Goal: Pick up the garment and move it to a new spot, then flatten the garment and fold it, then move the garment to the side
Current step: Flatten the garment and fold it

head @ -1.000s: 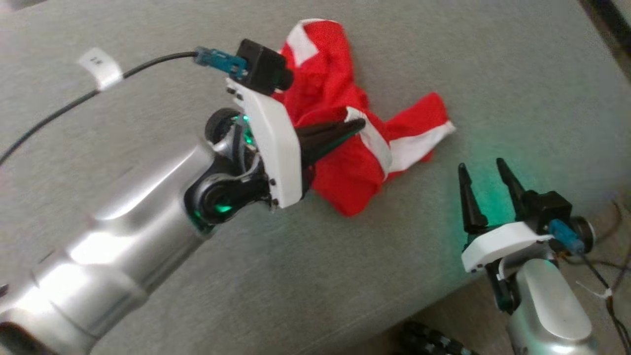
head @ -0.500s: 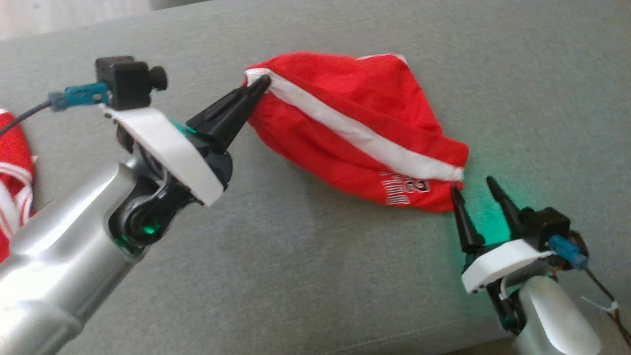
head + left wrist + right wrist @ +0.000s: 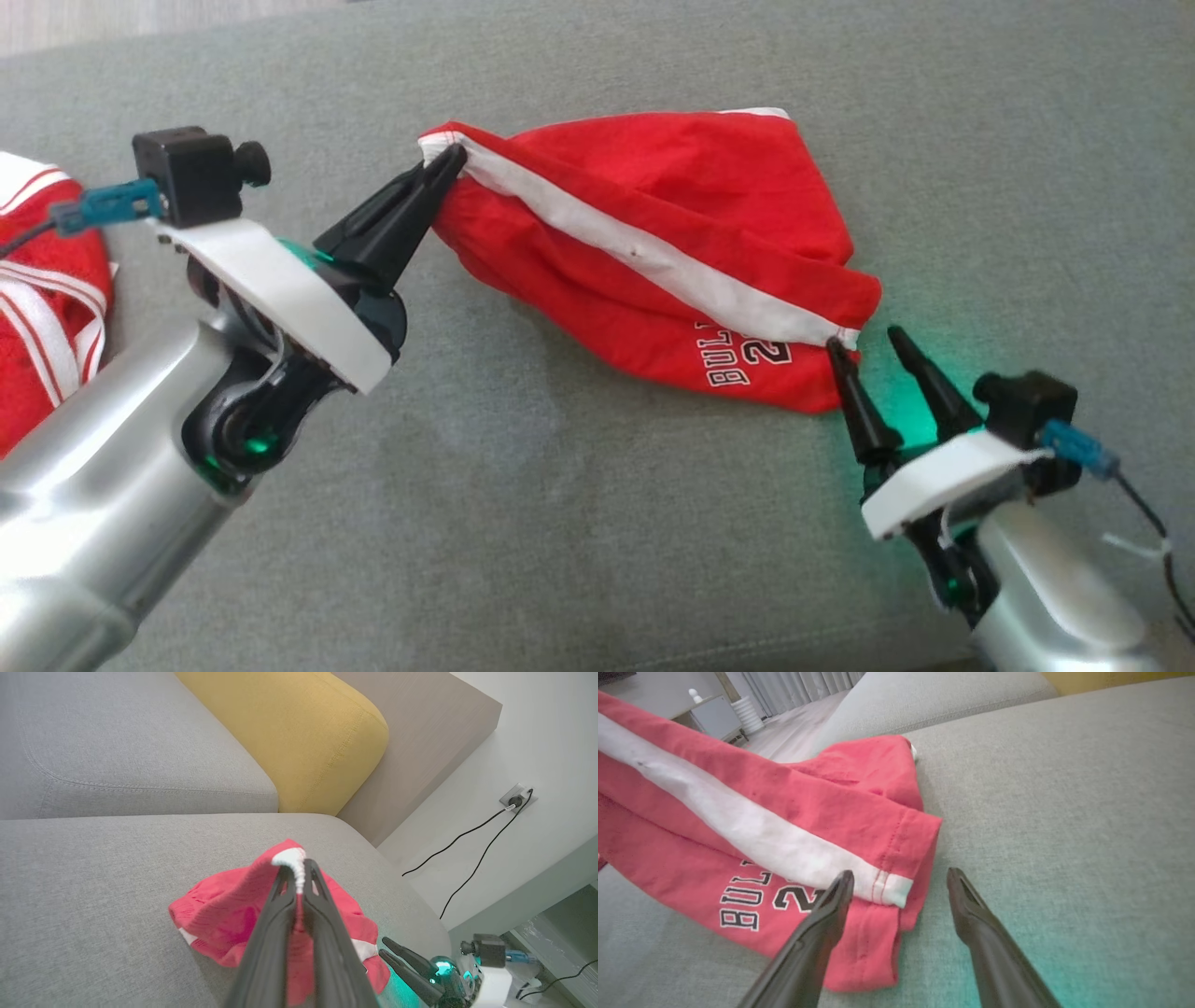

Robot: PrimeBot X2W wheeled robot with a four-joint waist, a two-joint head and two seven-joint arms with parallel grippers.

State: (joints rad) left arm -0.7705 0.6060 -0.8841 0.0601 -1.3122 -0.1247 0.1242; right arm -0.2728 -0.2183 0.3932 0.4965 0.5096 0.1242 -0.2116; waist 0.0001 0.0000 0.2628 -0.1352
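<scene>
The garment (image 3: 653, 243) is a pair of red shorts with a white side stripe and black-and-white lettering, stretched across the grey sofa seat (image 3: 560, 523). My left gripper (image 3: 450, 161) is shut on its white-trimmed corner at the upper left, lifting that end; the pinch shows in the left wrist view, with the garment (image 3: 224, 914) hanging below the left gripper (image 3: 298, 868). My right gripper (image 3: 865, 338) stands open at the garment's lower right corner. In the right wrist view the hem corner of the garment (image 3: 784, 826) lies between the open fingers of the right gripper (image 3: 900, 877), ungrasped.
Another red and white garment (image 3: 42, 289) lies at the far left of the seat. A yellow cushion (image 3: 289, 732) and grey back cushion (image 3: 117, 742) stand behind. The seat's front edge runs by my right arm; a wall socket (image 3: 514, 797) with cables is beyond.
The left gripper, shut on the garment's corner, has pulled it out from a crumpled heap into a long stretched shape. The right gripper has edged up to the lower right hem. The head camera has shifted.
</scene>
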